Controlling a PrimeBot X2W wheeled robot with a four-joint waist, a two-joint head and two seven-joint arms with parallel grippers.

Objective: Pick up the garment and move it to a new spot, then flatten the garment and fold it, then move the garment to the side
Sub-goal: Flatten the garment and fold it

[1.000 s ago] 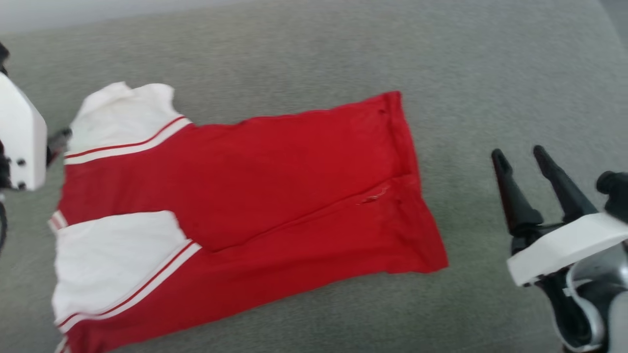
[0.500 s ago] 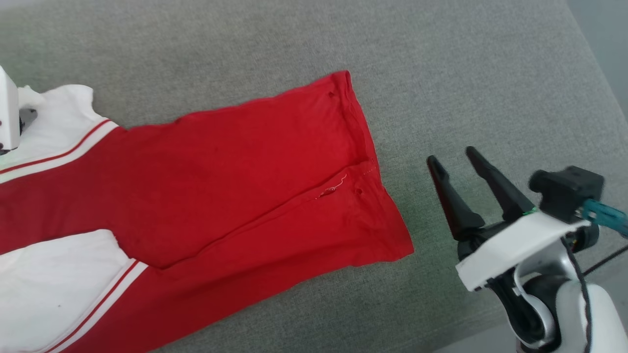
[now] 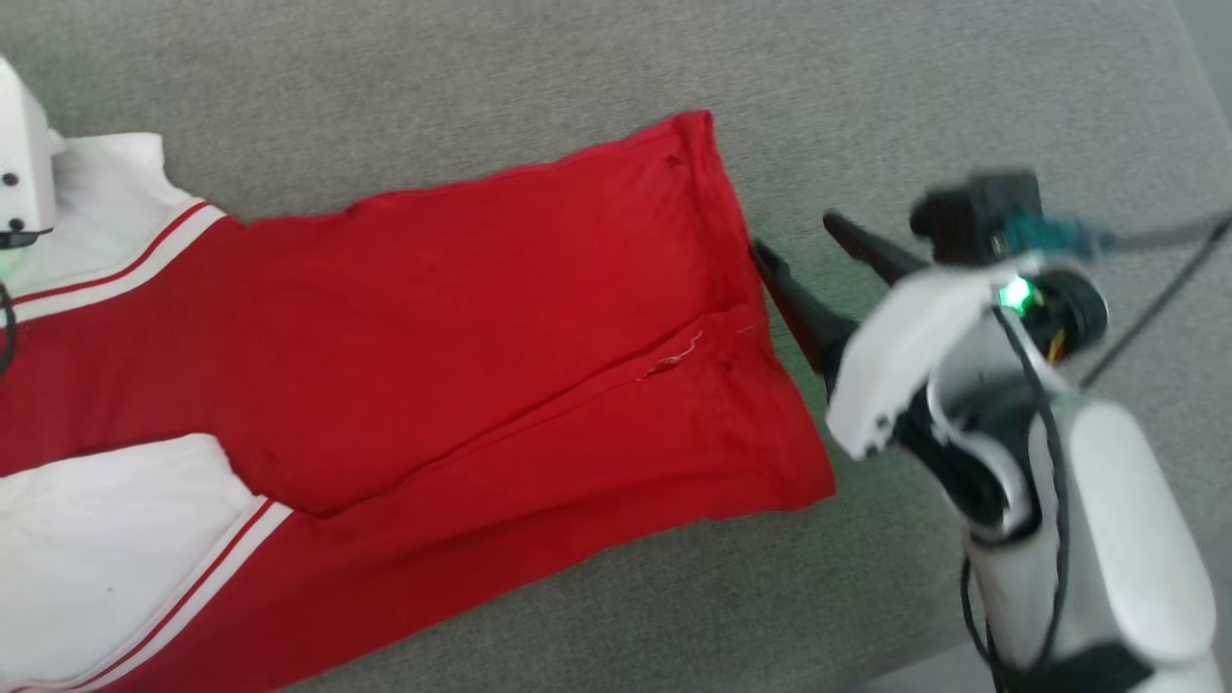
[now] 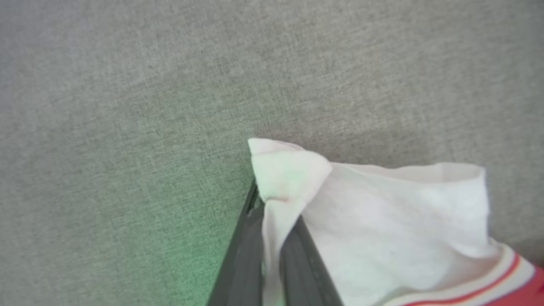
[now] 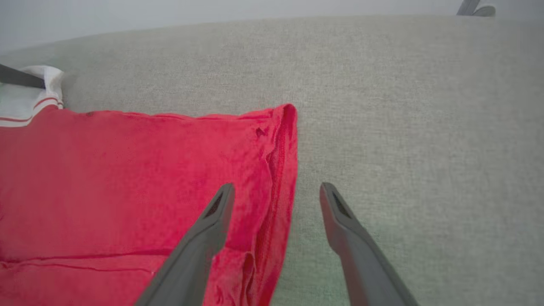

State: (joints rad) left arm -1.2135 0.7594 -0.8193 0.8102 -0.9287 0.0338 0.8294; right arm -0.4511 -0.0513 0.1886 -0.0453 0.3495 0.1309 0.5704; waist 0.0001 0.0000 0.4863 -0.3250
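The garment [image 3: 462, 318], red with white sleeves and striped trim, lies folded lengthwise on the grey fabric surface [image 3: 481, 77]. In the left wrist view my left gripper [image 4: 274, 208] is shut on a bunched corner of the white sleeve [image 4: 382, 221]. Its white housing [image 3: 19, 173] sits at the far left of the head view. My right gripper [image 3: 804, 245] is open at the garment's red hem on the right. In the right wrist view its fingers [image 5: 276, 189] straddle the hem edge of the garment [image 5: 127, 178], one finger over the red cloth and one over bare surface.
The grey surface's near edge [image 3: 914, 664] runs at the lower right, with paler floor beyond it. A black cable [image 3: 1155, 308] trails from my right wrist. In the right wrist view, the surface's far edge meets a pale wall [image 5: 170, 12].
My left gripper has shut on the white sleeve corner. My right gripper has swung down and left to the red hem. The head camera has shifted, so the whole picture moved.
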